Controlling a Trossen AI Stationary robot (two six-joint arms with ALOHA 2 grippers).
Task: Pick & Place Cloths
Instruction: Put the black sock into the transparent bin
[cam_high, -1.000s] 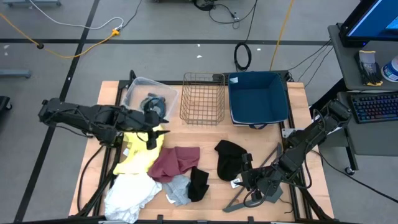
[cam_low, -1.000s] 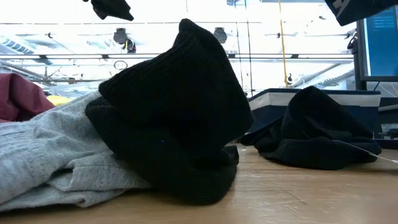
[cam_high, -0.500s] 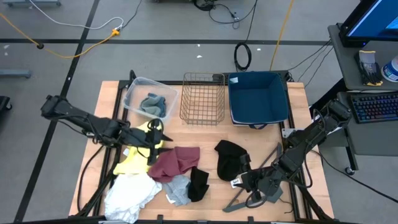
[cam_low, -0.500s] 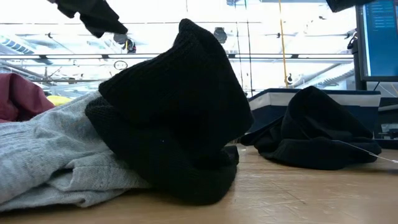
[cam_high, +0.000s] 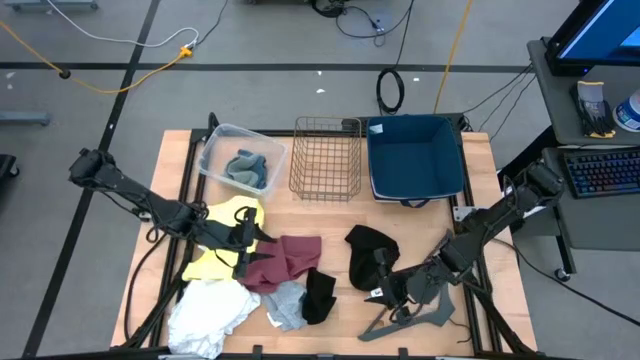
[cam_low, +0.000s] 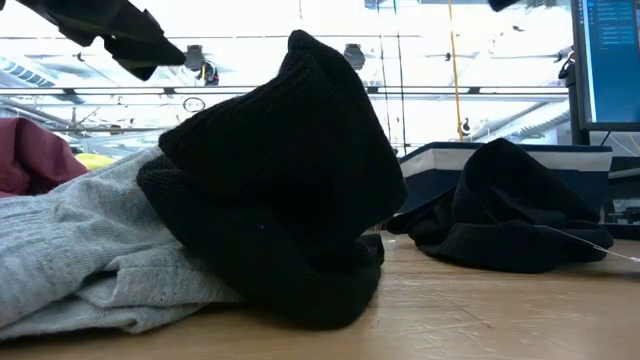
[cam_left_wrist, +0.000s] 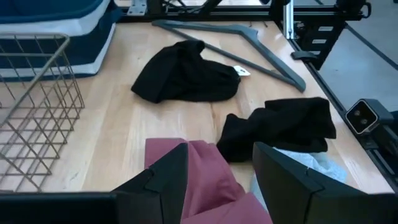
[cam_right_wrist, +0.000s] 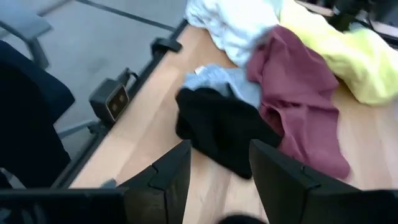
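Several cloths lie on the table: yellow (cam_high: 222, 240), white (cam_high: 208, 310), maroon (cam_high: 285, 260), light grey (cam_high: 287, 305), a small black one (cam_high: 320, 295) and a larger black one (cam_high: 368, 250). A grey-blue cloth (cam_high: 250, 168) lies in a clear tub. My left gripper (cam_high: 245, 248) hangs part open well above the maroon cloth (cam_left_wrist: 202, 177), at its edge by the yellow one. My right gripper (cam_high: 383, 283) is open at the larger black cloth's near right side and looks toward the small black cloth (cam_right_wrist: 217, 127). Nothing sits between its fingers.
A clear tub (cam_high: 222, 140), a wire basket (cam_high: 325, 158) and a blue bin (cam_high: 415, 160) stand along the far edge. A grey hanger (cam_high: 415, 318) lies near the front right, under my right arm. Bare wood shows between the basket and the cloths.
My left gripper has come down and moved from beside the clear tub toward the near edge, tipping less steeply, and now hangs over the maroon cloth. My right gripper has edged slightly toward the table's left. No cloth has moved.
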